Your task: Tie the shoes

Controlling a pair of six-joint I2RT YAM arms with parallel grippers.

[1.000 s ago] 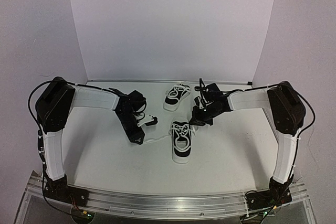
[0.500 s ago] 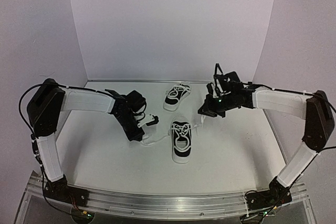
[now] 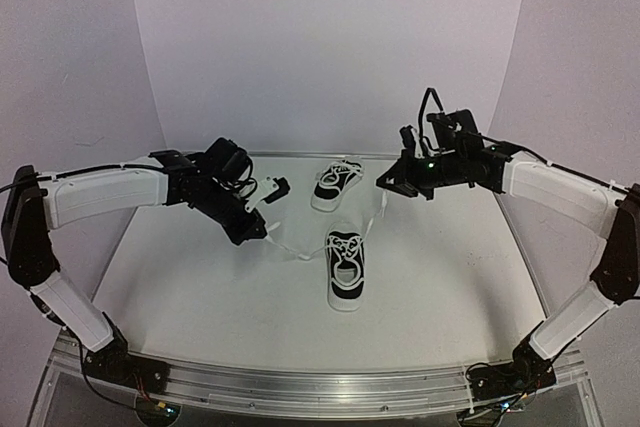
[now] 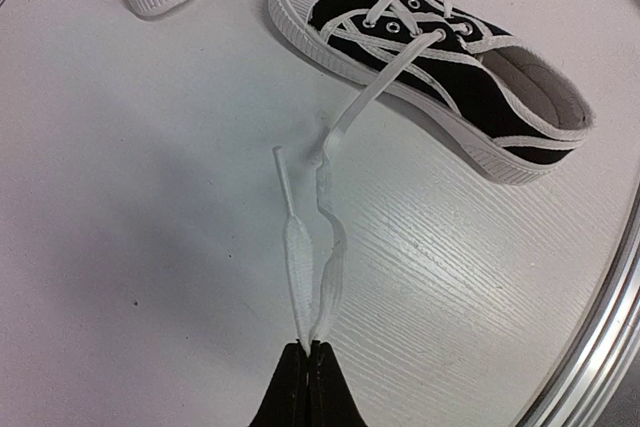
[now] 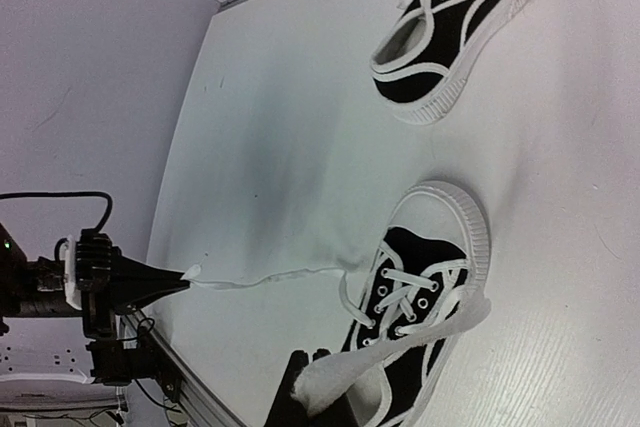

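Note:
The near shoe [image 3: 345, 272], a black sneaker with a white sole, lies mid-table with its toe toward the back wall. The second shoe [image 3: 337, 185] lies behind it, laces loose. My left gripper [image 3: 260, 233] is to the left of the near shoe, shut on its left lace end [image 4: 300, 257], which runs slack to the eyelets. My right gripper [image 3: 383, 183] is raised to the right of the far shoe, shut on the other lace end [image 5: 400, 352]. The near shoe also shows in the left wrist view [image 4: 450, 67] and in the right wrist view [image 5: 420, 317].
White walls enclose the white table [image 3: 200, 297] at the back and sides. A metal rail [image 3: 320, 387] runs along the near edge. The far shoe also shows in the right wrist view [image 5: 455, 27], and so does the left gripper [image 5: 180, 277].
Both arms have swung outward and up, each with a lace end of the near shoe. The laces are drawn out to the left and to the upper right.

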